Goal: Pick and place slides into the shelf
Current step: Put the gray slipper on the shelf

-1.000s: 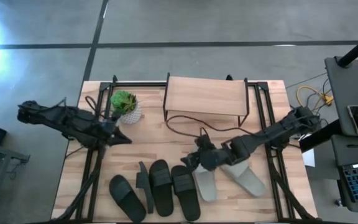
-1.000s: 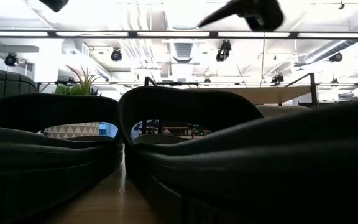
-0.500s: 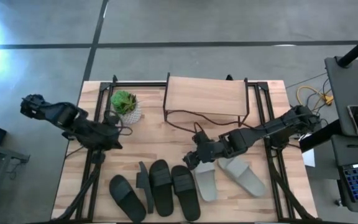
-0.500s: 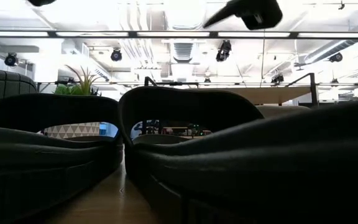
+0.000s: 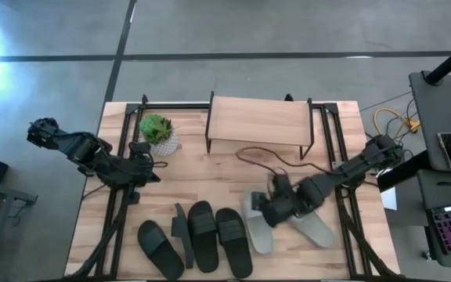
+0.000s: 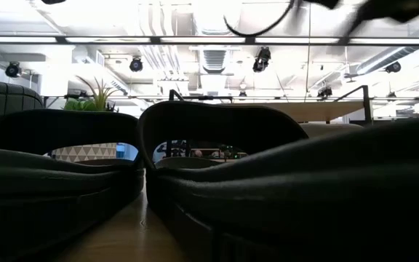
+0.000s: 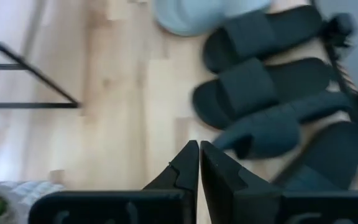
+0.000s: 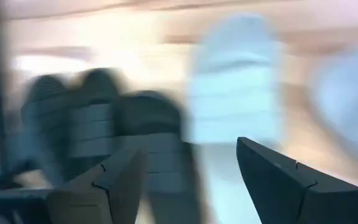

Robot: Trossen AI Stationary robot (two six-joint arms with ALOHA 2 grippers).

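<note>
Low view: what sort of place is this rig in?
Probably an open office or lab with an industrial fit-out: exposed ceiling ducts, track spotlights, and a grey concrete floor around the wooden table.

The high view looks straight down on the table point(image 5: 210, 180); the low view sits tabletop-level, close behind black slides point(image 6: 217, 156).

On my bench I count six slides — four black slides point(image 5: 203, 235) and two grey slides point(image 5: 313, 228) — plus one shelf point(image 5: 258, 120) and one potted plant point(image 5: 160, 133).
</note>
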